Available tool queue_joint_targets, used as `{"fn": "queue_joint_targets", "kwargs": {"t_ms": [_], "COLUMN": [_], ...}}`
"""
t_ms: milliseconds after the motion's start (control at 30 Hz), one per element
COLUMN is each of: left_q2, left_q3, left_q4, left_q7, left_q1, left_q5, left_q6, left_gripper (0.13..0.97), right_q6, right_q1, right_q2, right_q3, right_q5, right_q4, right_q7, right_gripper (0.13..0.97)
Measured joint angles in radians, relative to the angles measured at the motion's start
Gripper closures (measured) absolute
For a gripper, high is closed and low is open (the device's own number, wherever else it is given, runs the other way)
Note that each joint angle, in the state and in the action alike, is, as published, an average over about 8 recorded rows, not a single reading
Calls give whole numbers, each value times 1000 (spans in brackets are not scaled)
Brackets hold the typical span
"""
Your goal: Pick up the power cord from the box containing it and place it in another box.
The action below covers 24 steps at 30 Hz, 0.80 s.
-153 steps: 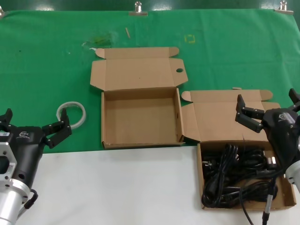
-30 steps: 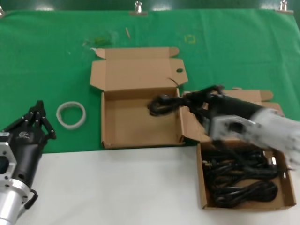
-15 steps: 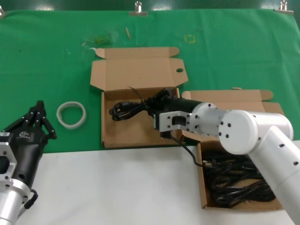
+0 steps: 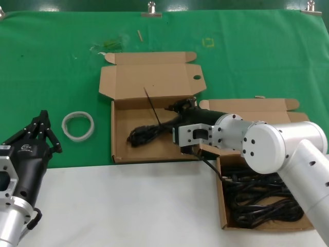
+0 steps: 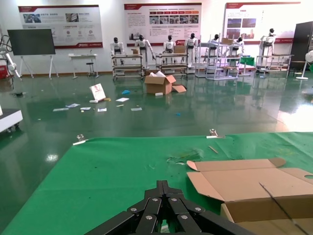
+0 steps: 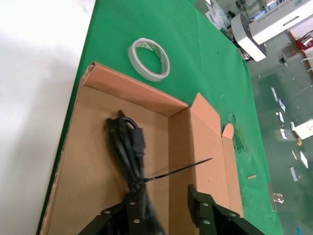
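One power cord being released inside another box, bundle laid on box floor, tie tail stuck up. Right gripper letting go of cord's right end. Two cardboard boxes seen; one, near right, filled with black cords. One tape roll left. Left gripper parked near left, fingers pressed together.

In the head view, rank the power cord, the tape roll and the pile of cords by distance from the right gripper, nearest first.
Measured from the right gripper:
1. The power cord, right at the gripper, inside the left box.
2. The pile of cords, in the right box, toward the robot's right.
3. The tape roll, on the green cloth, farthest left.
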Motion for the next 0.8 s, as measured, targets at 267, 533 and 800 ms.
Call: {"fn": "queue_joint_targets", "kwargs": {"t_ms": [267,533,800], "left_q2": [0,0,0], "left_q3": [0,0,0], "left_q4": [0,0,0], "left_q7": [0,0,0], "left_q1": [0,0,0], "left_q5": [0,0,0], "left_q6": [0,0,0], "left_gripper": [957,957,950], "right_q6": [-34,-65,-46], "right_q1": [-45,-130,-173], "right_q2": [25,34,33], "right_q3": [53,223,280], "right_q5": [-23,-13,31], "right_q4": [149,440,515], "right_q7": [85,269,312], "right_gripper": [716,559,393]}}
